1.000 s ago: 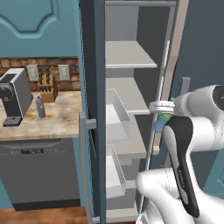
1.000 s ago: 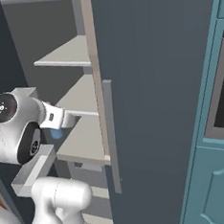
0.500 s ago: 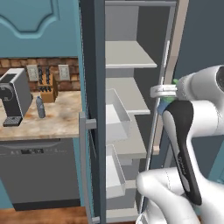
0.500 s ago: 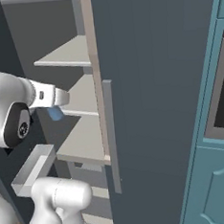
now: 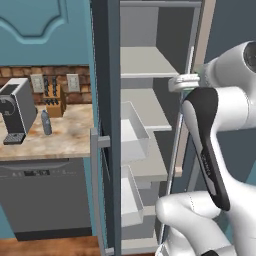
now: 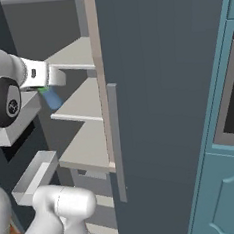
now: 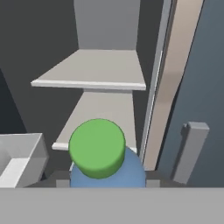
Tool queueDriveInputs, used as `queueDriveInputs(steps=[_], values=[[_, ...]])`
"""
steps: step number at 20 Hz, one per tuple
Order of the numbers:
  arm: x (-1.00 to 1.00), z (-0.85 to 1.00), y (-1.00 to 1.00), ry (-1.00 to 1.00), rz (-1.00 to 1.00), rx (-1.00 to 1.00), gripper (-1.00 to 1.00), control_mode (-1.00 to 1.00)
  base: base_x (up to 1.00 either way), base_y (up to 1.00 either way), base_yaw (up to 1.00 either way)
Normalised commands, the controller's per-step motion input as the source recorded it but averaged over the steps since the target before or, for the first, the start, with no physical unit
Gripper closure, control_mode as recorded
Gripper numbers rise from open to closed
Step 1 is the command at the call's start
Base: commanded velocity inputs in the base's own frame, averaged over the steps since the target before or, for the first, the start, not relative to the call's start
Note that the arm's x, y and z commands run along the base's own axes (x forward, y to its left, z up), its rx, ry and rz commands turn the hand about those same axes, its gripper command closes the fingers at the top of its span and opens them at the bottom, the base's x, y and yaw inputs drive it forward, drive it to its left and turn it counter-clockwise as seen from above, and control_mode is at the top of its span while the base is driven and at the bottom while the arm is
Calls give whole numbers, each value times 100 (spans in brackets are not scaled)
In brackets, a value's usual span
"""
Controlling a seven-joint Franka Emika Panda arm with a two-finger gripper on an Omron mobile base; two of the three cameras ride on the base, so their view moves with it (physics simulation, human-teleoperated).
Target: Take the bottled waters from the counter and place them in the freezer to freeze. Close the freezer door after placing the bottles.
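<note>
My gripper (image 6: 46, 87) is shut on the clear blue bottled water (image 6: 51, 99), which hangs tilted below it in front of the freezer's middle shelf (image 6: 82, 99). In the hand view its green top (image 7: 97, 148) and blue body (image 7: 114, 173) sit right before the camera, facing the pale shelves (image 7: 94, 72). In the left base view the hand (image 5: 182, 82) reaches into the open freezer (image 5: 145, 60) at upper-shelf height. The grey-blue bottle (image 5: 46, 122) stands on the counter (image 5: 65, 137) beside the coffee machine (image 5: 18, 110). The freezer door (image 6: 161, 85) stands open.
The open freezer door (image 5: 107, 125) rises edge-on between the counter and the freezer. Clear white drawers (image 5: 134, 130) stick out below the hand. A knife block (image 5: 54, 95) stands at the counter's back. The dishwasher (image 5: 45, 200) sits under the counter, and teal cabinets with an oven (image 6: 233, 104) are at right.
The hand has risen with the blue bottle from drawer height to the upper shelves and moved in toward the freezer. The base and the counter bottle have stayed put.
</note>
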Motion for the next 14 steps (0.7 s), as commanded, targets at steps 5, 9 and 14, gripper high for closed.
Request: queueDriveInputs(steps=[5,9,14], values=[[37,0,38,0,0,0,100,-100,0,0,0],[44,8,5,0,0,0,100,-100,0,0,0],[54,12,0,-6,0,0,100,-100,0,0,0]])
